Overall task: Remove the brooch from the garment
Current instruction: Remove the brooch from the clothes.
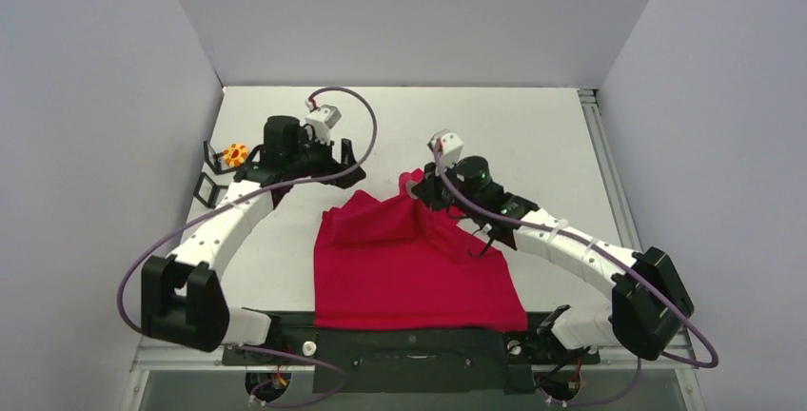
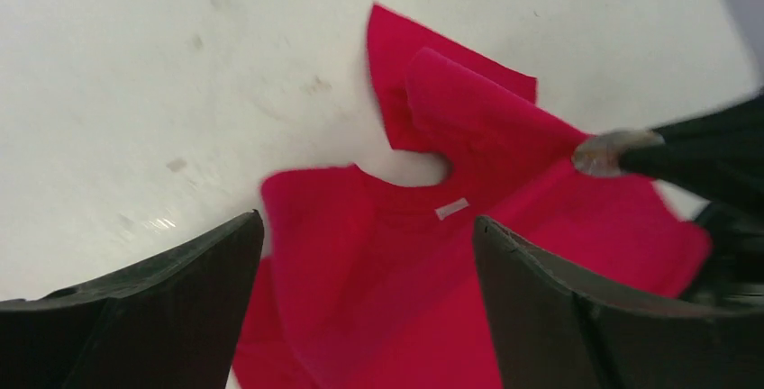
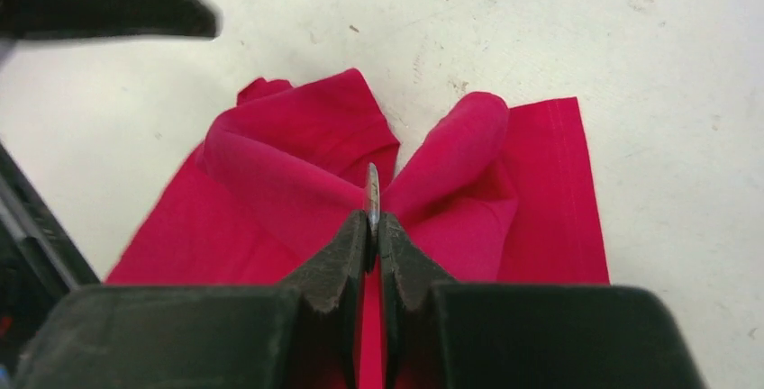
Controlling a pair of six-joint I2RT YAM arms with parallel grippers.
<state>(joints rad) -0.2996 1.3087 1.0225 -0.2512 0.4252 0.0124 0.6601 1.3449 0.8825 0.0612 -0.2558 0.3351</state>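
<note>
Label (image 2: 452, 208), unreadable, in garment (image 1: 409, 268) neckline; right jaws tight on a grey disc, left jaws wide.

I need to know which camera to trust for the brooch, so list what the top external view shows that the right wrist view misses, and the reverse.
Only the top external view: most of the left arm and a small orange-and-yellow round object, possibly the brooch, beside it. Both: a thin grey disc poking out of the shut right pincer, fabric drawn up to it. Also in both: the bright red short-sleeved T-shirt on the white table, pinched by that pincer.
</note>
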